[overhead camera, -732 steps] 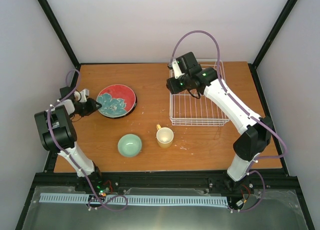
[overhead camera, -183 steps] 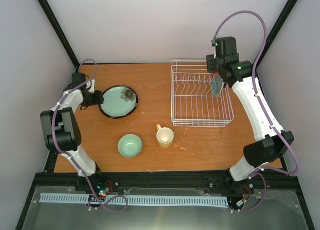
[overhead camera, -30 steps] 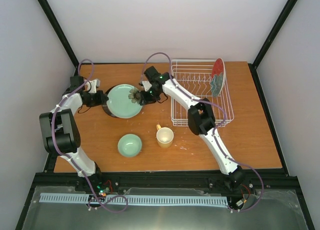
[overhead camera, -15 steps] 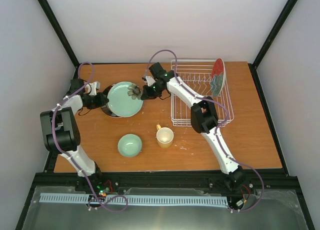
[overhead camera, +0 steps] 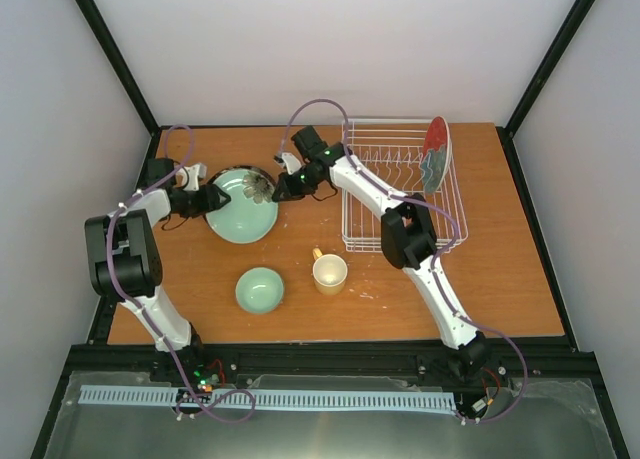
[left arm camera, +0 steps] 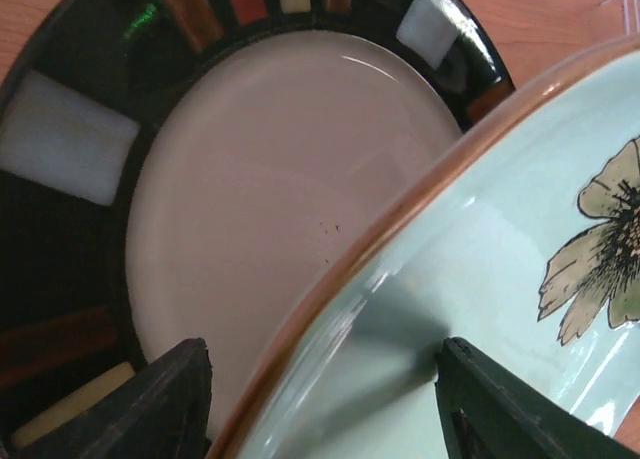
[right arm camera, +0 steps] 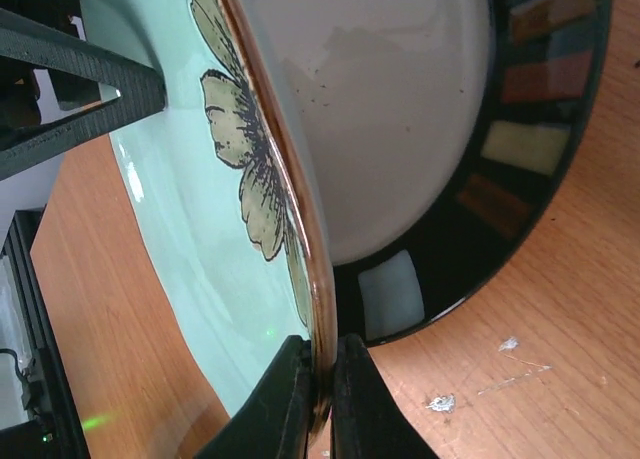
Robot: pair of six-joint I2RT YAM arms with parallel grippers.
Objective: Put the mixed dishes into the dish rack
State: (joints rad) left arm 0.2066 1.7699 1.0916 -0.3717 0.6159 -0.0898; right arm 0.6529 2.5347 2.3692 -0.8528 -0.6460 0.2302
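Mint-green, brown-rimmed flowered plate [right arm camera: 170,209] tilts over the dark plate [right arm camera: 400,109]. Right gripper [right arm camera: 320,379] pinches its rim; left gripper [left arm camera: 320,367] straddles it, spread.

bright, even light; soft glare on glazes; wrist close-ups slightly blurred

Free rack [overhead camera: 400,247] slots beside red plate [overhead camera: 435,154]; mug [overhead camera: 329,273] mid-table.

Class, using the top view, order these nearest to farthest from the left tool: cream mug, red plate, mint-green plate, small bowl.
1. mint-green plate, at the left tool itself.
2. small bowl, toward the near edge.
3. cream mug, mid-table.
4. red plate, in the rack, far right.
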